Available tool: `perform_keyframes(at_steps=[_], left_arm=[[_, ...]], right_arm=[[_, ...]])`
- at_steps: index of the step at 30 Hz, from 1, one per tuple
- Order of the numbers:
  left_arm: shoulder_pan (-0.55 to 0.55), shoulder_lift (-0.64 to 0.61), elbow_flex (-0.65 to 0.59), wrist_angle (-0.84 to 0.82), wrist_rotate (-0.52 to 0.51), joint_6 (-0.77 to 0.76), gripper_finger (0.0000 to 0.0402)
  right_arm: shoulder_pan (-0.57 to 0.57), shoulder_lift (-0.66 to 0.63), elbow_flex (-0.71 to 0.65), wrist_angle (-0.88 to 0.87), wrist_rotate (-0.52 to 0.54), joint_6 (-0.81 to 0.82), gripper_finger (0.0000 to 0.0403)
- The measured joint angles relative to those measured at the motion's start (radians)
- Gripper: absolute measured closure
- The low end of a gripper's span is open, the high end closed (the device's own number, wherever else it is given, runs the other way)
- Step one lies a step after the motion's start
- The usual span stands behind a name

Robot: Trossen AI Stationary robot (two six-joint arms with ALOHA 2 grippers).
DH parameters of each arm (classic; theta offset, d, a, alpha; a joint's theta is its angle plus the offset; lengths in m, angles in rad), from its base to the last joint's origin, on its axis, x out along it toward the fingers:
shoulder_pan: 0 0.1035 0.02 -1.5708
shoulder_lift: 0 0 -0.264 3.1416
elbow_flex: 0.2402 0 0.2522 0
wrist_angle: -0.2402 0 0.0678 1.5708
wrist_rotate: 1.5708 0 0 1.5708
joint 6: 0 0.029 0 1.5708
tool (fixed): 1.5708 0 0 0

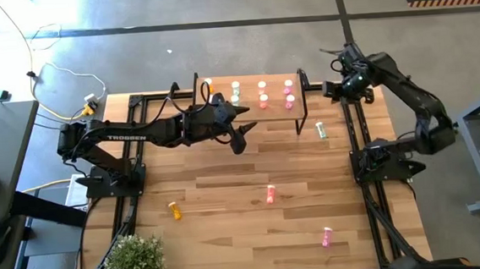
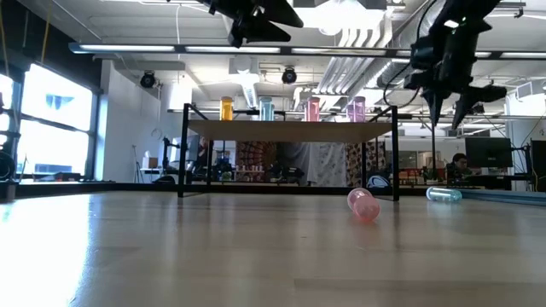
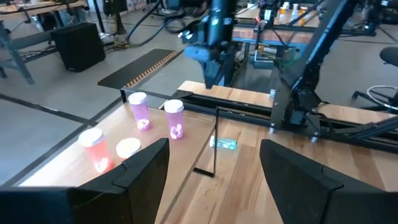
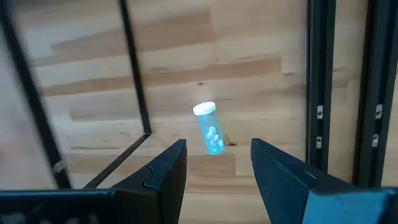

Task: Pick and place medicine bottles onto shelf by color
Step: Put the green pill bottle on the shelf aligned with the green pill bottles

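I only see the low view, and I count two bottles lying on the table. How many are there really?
Observer: Four, in the high view: an orange bottle, a salmon bottle, a pink bottle and a pale green bottle.
Operator: Which one is the right end effector near?
Observer: The pale green bottle. In the right wrist view it lies just beyond the right end effector, which is open and empty.
Operator: And the left one?
Observer: The left end effector is open too, by the near edge of the shelf.

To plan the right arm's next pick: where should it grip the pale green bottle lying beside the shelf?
Grip the green bottle across the middle of its body, coming from above with open right gripper. It lies on its side on the table, beside the shelf leg.
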Motion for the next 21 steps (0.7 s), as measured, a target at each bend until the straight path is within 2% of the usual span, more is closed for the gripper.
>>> perform_keyframes(at_steps=[10,21], left_arm=[[0.000,0.000,0.000,0.000,0.007,0.003,0.0161],[0.004,0.000,0.000,0.000,0.003,0.029,0.0161]], right_arm=[[-0.006,0.154,-0.035,-0.023,-0.033,-0.012,0.0233],[0.064,0.078,-0.255,0.153,-0.050,0.018,0.0233]])
